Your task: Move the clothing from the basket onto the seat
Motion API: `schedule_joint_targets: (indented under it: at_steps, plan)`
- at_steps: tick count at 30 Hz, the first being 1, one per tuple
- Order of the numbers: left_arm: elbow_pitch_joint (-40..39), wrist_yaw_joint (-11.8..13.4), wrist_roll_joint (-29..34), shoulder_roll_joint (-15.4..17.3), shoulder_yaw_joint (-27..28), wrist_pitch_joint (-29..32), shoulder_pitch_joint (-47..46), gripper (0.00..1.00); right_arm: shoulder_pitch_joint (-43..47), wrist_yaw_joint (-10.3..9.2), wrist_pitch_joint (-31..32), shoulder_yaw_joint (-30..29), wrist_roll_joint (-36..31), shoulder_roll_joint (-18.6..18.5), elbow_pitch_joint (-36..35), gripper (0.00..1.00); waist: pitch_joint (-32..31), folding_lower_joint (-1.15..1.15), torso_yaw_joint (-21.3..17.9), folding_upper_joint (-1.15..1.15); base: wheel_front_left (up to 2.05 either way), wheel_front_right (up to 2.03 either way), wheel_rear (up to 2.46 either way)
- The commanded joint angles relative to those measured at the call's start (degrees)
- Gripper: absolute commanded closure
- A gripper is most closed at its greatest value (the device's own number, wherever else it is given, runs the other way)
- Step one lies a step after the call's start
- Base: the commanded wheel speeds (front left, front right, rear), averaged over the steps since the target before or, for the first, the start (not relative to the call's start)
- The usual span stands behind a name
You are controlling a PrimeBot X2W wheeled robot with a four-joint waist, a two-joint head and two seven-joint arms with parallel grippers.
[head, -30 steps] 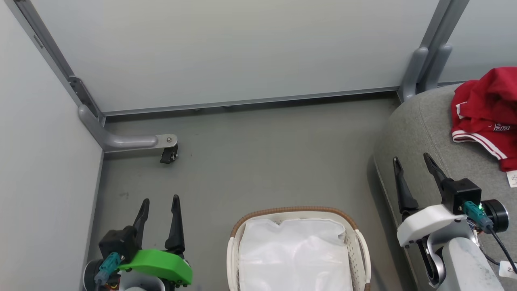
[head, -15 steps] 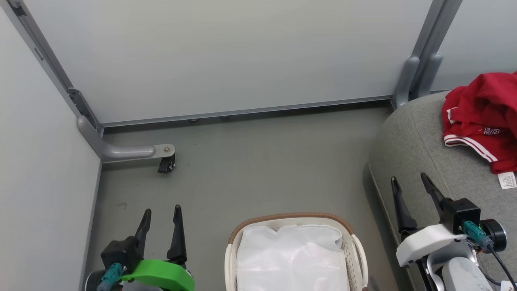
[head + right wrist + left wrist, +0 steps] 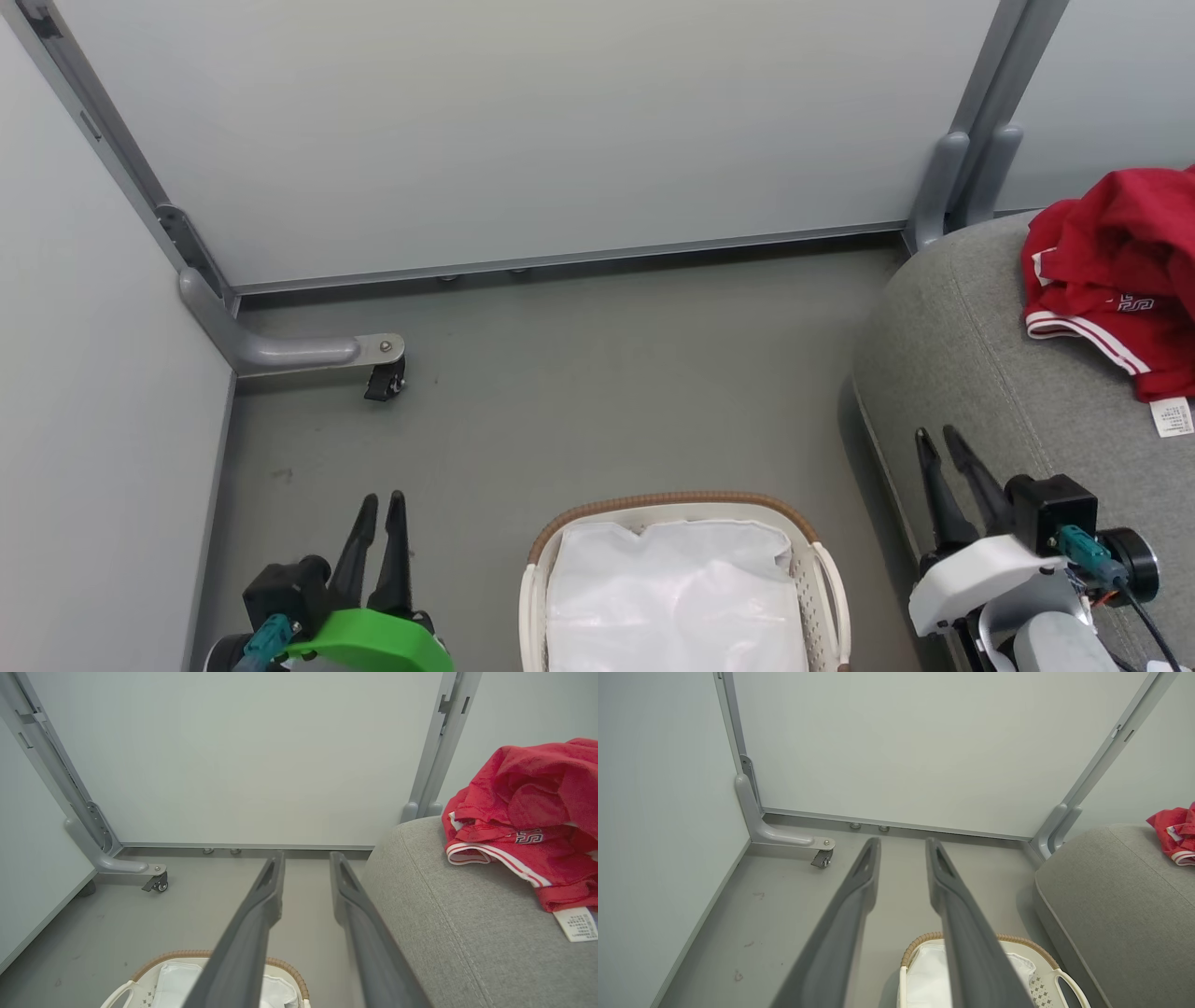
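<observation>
Left of the basket (image 3: 672,499), over the floor (image 3: 607,373): the left hand (image 3: 384,499). Shows its 2 fingers drawn closer together than 1 second ago, yet parted by a narrow gap. Grips nothing.

Right of the basket, at the rounded edge of the seat (image 3: 971,345): the right hand (image 3: 936,434). Narrows likewise, with fingers about half closed against the wide spread of before and a slim gap left. Holds nothing either.

Inside the basket: the white liner (image 3: 672,597), rumpled as before.

Far right of the basket and beyond it, up on the seat: the clothing (image 3: 1111,271), a crumpled red heap with white striped trim and a small white tag (image 3: 1173,416) at its near edge. Lies unmoved on the cushion, well apart from both hands.

Beyond the basket to the left: a caster (image 3: 381,381) on a grey bracket, at the same spot as 0.5 seconds ago.
</observation>
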Motion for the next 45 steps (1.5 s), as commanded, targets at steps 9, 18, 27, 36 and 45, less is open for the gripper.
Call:
schedule_joint_targets:
  at_steps: [9, 18, 27, 36, 45]
  plan:
    - [-0.5, -0.6, -8.3, 0.2, 1.8, 2.3, -0.4, 1.0, -0.3, -0.01, 3.1, -1.1, 9.8, 0.0, 0.3, 1.0, -0.1, 0.0, -0.2, 0.0, 0.0, 0.0, 0.0]
    - [-1.3, -1.2, -16.2, 0.3, 3.6, 4.5, -0.9, 1.0, 0.2, -0.01, 5.0, -1.0, 19.6, -0.1, -0.9, 1.0, -0.1, 0.0, -0.4, 0.0, 0.0, 0.0, 0.0]
    - [-2.0, -1.7, -23.5, 0.4, 5.3, 6.6, -1.4, 1.0, 0.4, -0.02, 7.1, -1.3, 28.5, -0.1, -1.7, 1.0, -0.2, 0.0, -0.7, 0.0, 0.0, 0.0, 0.0]
    - [-2.7, -2.2, -30.1, 0.5, 6.9, 8.5, -1.9, 1.0, 0.5, -0.02, 9.0, -1.7, 36.6, -0.2, -2.3, 1.0, -0.2, 0.0, -0.9, 0.0, 0.0, 0.0, 0.0]
    - [-3.3, -2.6, -36.0, 0.5, 8.3, 10.3, -2.2, 1.0, 0.6, -0.03, 10.7, -2.0, 43.7, -0.3, -2.8, 1.0, -0.3, 0.0, -1.1, 0.0, 0.0, 0.0, 0.0]
